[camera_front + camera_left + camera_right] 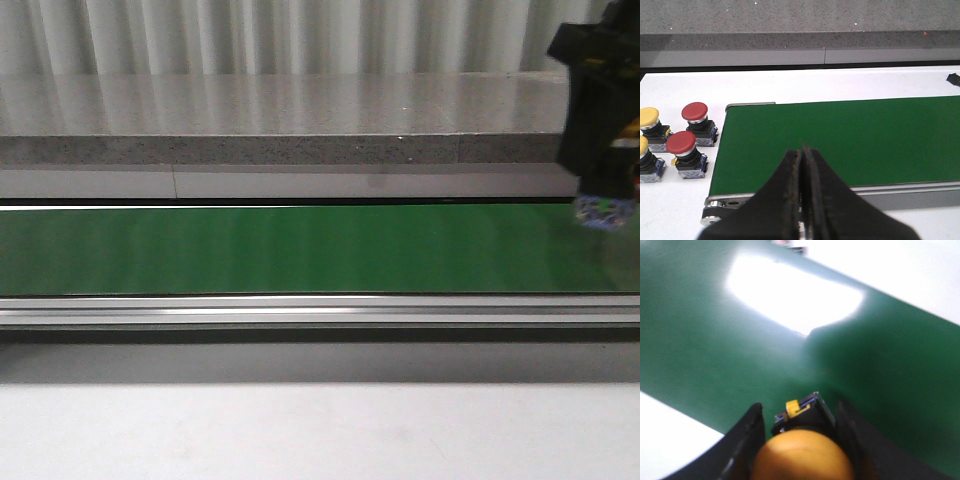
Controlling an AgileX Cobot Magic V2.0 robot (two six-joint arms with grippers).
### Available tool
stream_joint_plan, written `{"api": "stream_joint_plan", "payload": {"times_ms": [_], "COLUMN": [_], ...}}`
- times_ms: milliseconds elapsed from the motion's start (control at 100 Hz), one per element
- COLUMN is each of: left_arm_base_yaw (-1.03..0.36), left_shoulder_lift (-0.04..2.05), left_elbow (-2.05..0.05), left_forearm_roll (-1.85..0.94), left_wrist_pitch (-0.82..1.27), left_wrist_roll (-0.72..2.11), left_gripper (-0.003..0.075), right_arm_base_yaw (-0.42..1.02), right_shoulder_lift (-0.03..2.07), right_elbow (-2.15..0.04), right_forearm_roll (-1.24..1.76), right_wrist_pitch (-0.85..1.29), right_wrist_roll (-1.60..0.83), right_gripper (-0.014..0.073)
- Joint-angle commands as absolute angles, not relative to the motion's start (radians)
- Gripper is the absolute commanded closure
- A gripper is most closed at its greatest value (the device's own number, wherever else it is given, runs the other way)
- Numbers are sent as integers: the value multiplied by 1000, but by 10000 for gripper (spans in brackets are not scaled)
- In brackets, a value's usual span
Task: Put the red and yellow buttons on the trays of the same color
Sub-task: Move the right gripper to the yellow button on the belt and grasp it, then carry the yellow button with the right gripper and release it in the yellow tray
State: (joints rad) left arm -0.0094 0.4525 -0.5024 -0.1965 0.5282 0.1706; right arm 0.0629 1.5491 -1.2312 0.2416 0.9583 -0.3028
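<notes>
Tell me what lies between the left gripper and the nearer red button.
In the left wrist view, the corner of the green conveyor belt and its metal end roller lie between the shut left gripper and the nearer red button. Nothing else sits there.

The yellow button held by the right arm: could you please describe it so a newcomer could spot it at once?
Find the green conveyor belt and the right gripper over it. Between its black fingers sits a push button with a yellow dome cap on a black base. It is the only button held; the other buttons stand on the white table beside the belt's end.
</notes>
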Motion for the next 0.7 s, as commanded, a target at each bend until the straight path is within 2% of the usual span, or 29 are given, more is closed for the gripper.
{"api": "stream_joint_plan", "payload": {"times_ms": [0, 180, 490, 690], "left_arm_base_yaw": [-19, -19, -19, -19], "left_shoulder_lift": [456, 456, 456, 456], "left_elbow": [-531, -531, -531, -531], "left_forearm_roll": [-206, -206, -206, -206], "left_wrist_pitch": [458, 458, 458, 458], "left_wrist_roll": [175, 175, 175, 175], "left_gripper": [740, 740, 740, 740], "right_arm_base_yaw": [5, -173, -533, -621], "right_shoulder_lift": [1454, 1378, 1404, 1491], "right_elbow": [-1260, -1259, -1258, -1258], "right_forearm_roll": [121, 0, 0, 0], "right_wrist_pitch": [962, 963, 773, 710], "right_wrist_roll": [-192, -31, 105, 147], "right_gripper": [524, 524, 524, 524]}}
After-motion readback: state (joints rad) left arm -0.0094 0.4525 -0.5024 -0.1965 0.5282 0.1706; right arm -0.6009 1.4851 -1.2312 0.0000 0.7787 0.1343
